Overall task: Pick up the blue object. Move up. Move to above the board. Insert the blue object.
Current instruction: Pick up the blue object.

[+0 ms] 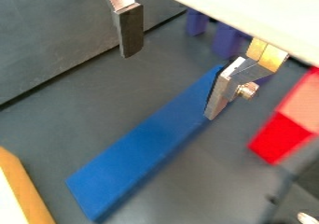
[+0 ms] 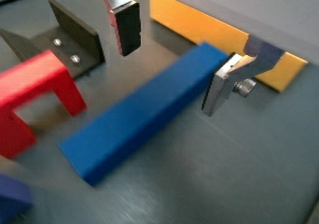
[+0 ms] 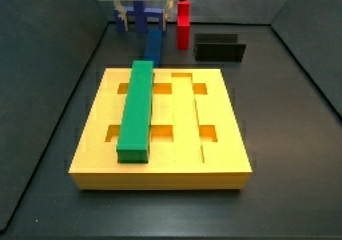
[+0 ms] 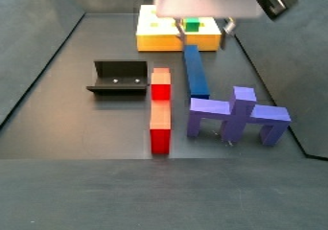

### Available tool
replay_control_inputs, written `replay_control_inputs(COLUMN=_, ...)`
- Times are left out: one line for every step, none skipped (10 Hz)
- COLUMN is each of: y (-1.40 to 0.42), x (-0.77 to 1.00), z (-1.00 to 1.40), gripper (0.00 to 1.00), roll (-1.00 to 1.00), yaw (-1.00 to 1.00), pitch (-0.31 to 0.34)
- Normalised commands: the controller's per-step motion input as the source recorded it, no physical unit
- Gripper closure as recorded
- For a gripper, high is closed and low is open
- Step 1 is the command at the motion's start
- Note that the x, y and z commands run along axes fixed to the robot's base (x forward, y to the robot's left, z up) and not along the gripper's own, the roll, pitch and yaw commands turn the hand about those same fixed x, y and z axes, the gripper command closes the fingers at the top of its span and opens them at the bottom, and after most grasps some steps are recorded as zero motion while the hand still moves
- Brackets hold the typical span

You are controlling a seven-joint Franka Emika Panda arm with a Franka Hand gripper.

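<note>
The blue object (image 2: 144, 111) is a long dark blue bar lying flat on the dark floor. It also shows in a wrist view (image 1: 149, 144) and in both side views (image 4: 195, 69) (image 3: 151, 46), just off the board's end. My gripper (image 2: 174, 60) is open and well above the bar. Both fingers are still clear of the bar. The board (image 3: 167, 154) is a large yellow block with grooves and cut-outs. A green bar (image 3: 138, 109) lies in one groove.
A red piece (image 4: 160, 109) lies beside the blue bar. A purplish-blue pronged piece (image 4: 237, 114) stands on the bar's other side. The dark fixture (image 4: 122, 78) stands on the floor beyond the red piece. Grey walls enclose the floor.
</note>
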Motion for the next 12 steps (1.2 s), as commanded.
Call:
replay_control_inputs(y=0.0, x=0.05, z=-0.41, gripper=0.0, roll=0.21, yaw=0.0, pitch=0.0)
replay_control_inputs(y=0.0, x=0.27, z=-0.35, gripper=0.0, roll=0.14, yaw=-0.06, pitch=0.001)
replay_control_inputs(y=0.0, x=0.15, z=-0.31, gripper=0.0, roll=0.11, yaw=-0.15, pitch=0.009)
replay_control_inputs(y=0.0, x=0.05, z=-0.2, gripper=0.0, roll=0.12, yaw=-0.11, pitch=0.016)
replay_control_inputs(y=-0.06, x=0.02, z=-0.15, gripper=0.0, roll=0.12, yaw=-0.15, pitch=0.014)
replay_control_inputs(y=-0.09, x=0.0, z=-0.17, gripper=0.0, roll=0.11, yaw=-0.09, pitch=0.0)
replay_control_inputs(y=-0.09, x=0.1, z=-0.27, gripper=0.0, roll=0.14, yaw=-0.05, pitch=0.0)
replay_control_inputs(y=-0.05, x=0.19, z=-0.36, gripper=0.0, roll=0.15, yaw=-0.1, pitch=0.001)
replay_control_inputs(y=0.01, x=0.0, z=-0.4, gripper=0.0, roll=0.13, yaw=-0.13, pitch=0.0)
replay_control_inputs(y=0.05, x=0.0, z=-0.37, gripper=0.0, roll=0.13, yaw=-0.05, pitch=0.0)
replay_control_inputs(y=0.08, x=0.0, z=-0.37, gripper=0.0, roll=0.13, yaw=-0.05, pitch=0.0)
replay_control_inputs(y=0.0, x=0.0, z=-0.15, gripper=0.0, roll=0.07, yaw=-0.01, pitch=0.004)
